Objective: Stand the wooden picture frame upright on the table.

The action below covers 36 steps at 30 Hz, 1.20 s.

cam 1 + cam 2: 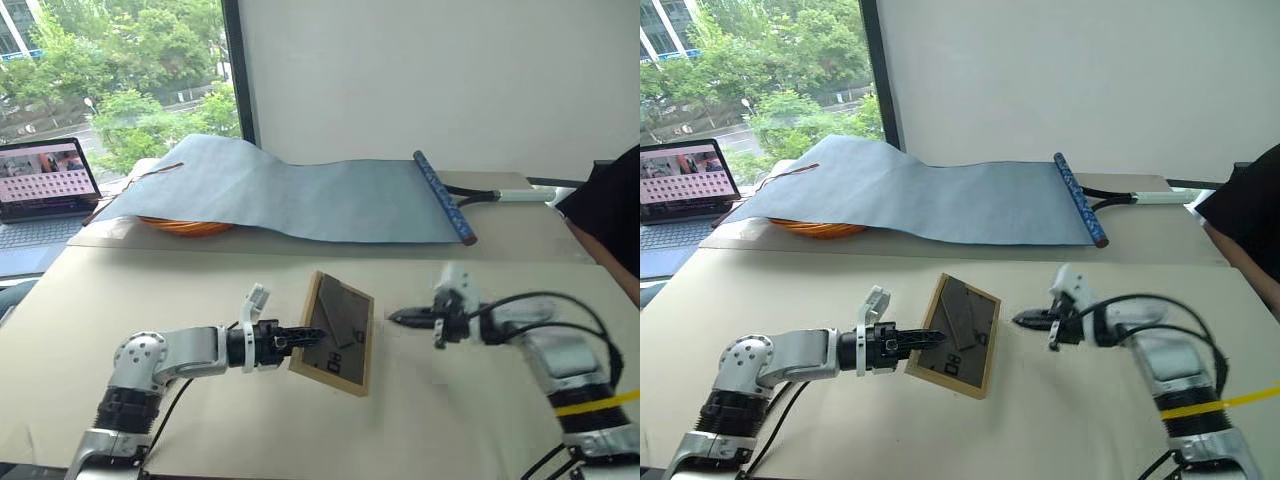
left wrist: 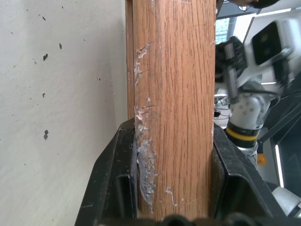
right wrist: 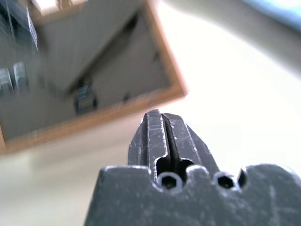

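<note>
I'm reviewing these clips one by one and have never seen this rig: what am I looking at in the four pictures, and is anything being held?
It is a humanoid robot with two arms, each ending in a two-fingered black gripper. The two wide pictures come from cameras in its head, looking down over a beige table. The two close-ups come from cameras on its wrists. The left gripper is clamped on the edge of the wooden picture frame, holding it tilted with its dark back and fold-out stand facing the head cameras. The right gripper is beside the frame, apart from it, its fingers nearly together and holding nothing. Further back lie a blue-grey mat and a laptop.
</note>
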### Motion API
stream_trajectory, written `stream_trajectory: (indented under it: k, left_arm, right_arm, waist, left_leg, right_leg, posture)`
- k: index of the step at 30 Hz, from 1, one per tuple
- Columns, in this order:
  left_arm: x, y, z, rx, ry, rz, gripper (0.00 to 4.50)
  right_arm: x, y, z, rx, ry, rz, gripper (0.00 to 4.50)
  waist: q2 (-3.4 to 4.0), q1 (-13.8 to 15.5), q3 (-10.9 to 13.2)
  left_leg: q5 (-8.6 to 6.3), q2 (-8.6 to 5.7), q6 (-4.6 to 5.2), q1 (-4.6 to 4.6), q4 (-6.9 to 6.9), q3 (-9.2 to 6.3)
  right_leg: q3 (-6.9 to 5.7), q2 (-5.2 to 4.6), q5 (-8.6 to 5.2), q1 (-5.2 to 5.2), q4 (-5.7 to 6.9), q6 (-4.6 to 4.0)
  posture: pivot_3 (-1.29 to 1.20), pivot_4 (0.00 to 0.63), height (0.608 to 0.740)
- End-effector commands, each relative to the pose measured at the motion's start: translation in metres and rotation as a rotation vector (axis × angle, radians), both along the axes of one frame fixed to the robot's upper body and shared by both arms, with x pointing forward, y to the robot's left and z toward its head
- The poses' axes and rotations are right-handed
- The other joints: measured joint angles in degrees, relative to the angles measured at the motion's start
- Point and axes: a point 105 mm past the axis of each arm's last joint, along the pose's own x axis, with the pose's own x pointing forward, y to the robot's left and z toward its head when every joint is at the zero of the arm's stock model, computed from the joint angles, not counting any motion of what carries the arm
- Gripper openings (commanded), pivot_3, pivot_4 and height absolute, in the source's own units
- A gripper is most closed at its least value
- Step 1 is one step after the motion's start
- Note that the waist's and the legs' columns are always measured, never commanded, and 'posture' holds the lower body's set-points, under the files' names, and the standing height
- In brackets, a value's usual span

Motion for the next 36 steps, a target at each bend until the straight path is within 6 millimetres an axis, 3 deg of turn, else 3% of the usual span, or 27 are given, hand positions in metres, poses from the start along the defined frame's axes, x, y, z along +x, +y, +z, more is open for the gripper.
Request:
stream_trajectory:
  k: [1, 3, 7, 10, 15, 20, 25, 27, 31, 34, 36]
  left_arm:
    - [0.002, 0.0, 0.023, -0.07, -0.052, -0.041, 1.22]
    - [0.006, 0.0, 0.024, -0.068, -0.053, -0.04, 1.22]
    - [0.008, -0.006, 0.028, -0.066, -0.069, -0.073, 1.22]
    - [0.009, -0.009, 0.027, -0.053, -0.071, -0.096, 1.22]
    - [0.007, -0.014, 0.028, -0.068, -0.067, -0.133, 1.22]
    - [0.009, -0.015, 0.022, -0.075, -0.03, -0.14, 1.22]
    - [0.014, 0.0, 0.031, -0.199, 0.013, -0.093, 1.22]
    - [0.008, 0.009, 0.036, -0.262, 0.017, -0.111, 1.22]
    - [0.003, 0.02, 0.04, -0.304, 0.014, -0.126, 1.22]
    - [0.009, 0.032, 0.044, -0.355, 0.027, -0.088, 1.22]
    - [0.011, 0.036, 0.043, -0.366, 0.045, -0.076, 1.22]
  right_arm:
    - [-0.015, 0.029, 0.03, 0.137, 0.03, 0.134, 1.49]
    - [-0.018, 0.042, 0.031, 0.155, 0.062, 0.168, 2.19]
    - [-0.026, 0.059, 0.015, 0.133, 0.177, 0.238, 3.54]
    - [-0.016, 0.062, -0.002, 0.12, 0.203, 0.205, 4.47]
    - [-0.024, 0.075, -0.007, 0.144, 0.222, 0.303, 4.47]
    - [-0.041, 0.081, 0.023, 0.273, 0.104, 0.419, 4.47]
    - [-0.047, 0.052, 0.032, 0.275, 0.052, 0.374, 4.47]
    - [-0.04, 0.028, 0.028, 0.216, 0.022, 0.277, 4.47]
    - [-0.027, -0.001, 0.019, 0.105, -0.07, 0.129, 4.47]
    - [-0.004, -0.027, 0.019, -0.057, -0.339, -0.069, 4.47]
    - [0.004, -0.032, 0.024, -0.157, -0.545, -0.14, 4.47]
  waist:
    - [0.0, -0.06, 0.0]
    - [0.0, -0.06, 0.0]
    - [0.0, 0.46, 0.0]
    - [0.0, 0.6, 0.0]
    - [0.0, 0.57, 0.0]
    - [0.0, 0.42, 0.0]
    - [0.0, 0.8, 0.0]
    - [0.0, 0.82, 0.0]
    - [0.0, 0.36, 0.0]
    - [0.0, 0.08, 0.0]
    - [0.0, -0.02, 0.0]
  left_leg:
    - [0.0, 0.0, -0.01, 0.0, -0.04, 0.0]
    - [0.0, 0.0, -0.01, 0.0, -0.12, 0.0]
    - [0.0, -0.02, -0.01, -0.12, -0.15, 0.0]
    - [0.04, -0.04, -0.06, -0.46, -0.11, -0.01]
    - [0.19, -0.05, -0.12, -0.8, -0.17, -0.02]
    - [0.19, -0.04, -0.14, -0.8, -0.19, -0.03]
    - [0.21, -0.06, -0.15, -0.81, -0.17, -0.04]
    - [0.21, -0.06, -0.14, -0.81, -0.17, -0.04]
    - [0.21, -0.06, -0.14, -0.8, -0.2, -0.04]
    - [0.22, -0.06, -0.13, -0.79, -0.18, -0.04]
    - [0.22, -0.07, -0.12, -0.79, -0.17, -0.04]
  right_leg:
    - [0.0, 0.0, -0.01, -0.01, -0.01, -0.01]
    - [0.0, 0.0, -0.02, -0.03, -0.02, -0.02]
    - [0.0, -0.02, -0.03, -0.11, -0.07, -0.01]
    - [-0.01, -0.02, -0.01, -0.48, -0.02, -0.01]
    - [-0.01, -0.02, 0.04, -0.91, 0.11, 0.0]
    - [-0.01, -0.02, 0.04, -0.92, 0.13, 0.0]
    - [-0.03, -0.02, 0.04, -0.89, 0.14, 0.0]
    - [-0.03, -0.02, 0.04, -0.91, 0.14, 0.0]
    - [-0.03, -0.01, 0.03, -0.95, 0.14, 0.0]
    - [-0.03, -0.02, 0.02, -0.95, 0.14, 0.02]
    - [-0.03, -0.02, 0.01, -0.95, 0.14, 0.04]
  posture:
    - [0.0, 0.15, 0.74]
    - [0.0, 0.15, 0.74]
    - [0.0, 0.15, 0.74]
    - [0.0, 0.15, 0.74]
    - [0.0, 0.15, 0.74]
    - [0.0, 0.15, 0.74]
    - [0.0, 0.15, 0.74]
    - [0.0, 0.15, 0.74]
    - [0.0, 0.15, 0.74]
    - [0.0, 0.15, 0.74]
    - [0.0, 0.15, 0.74]
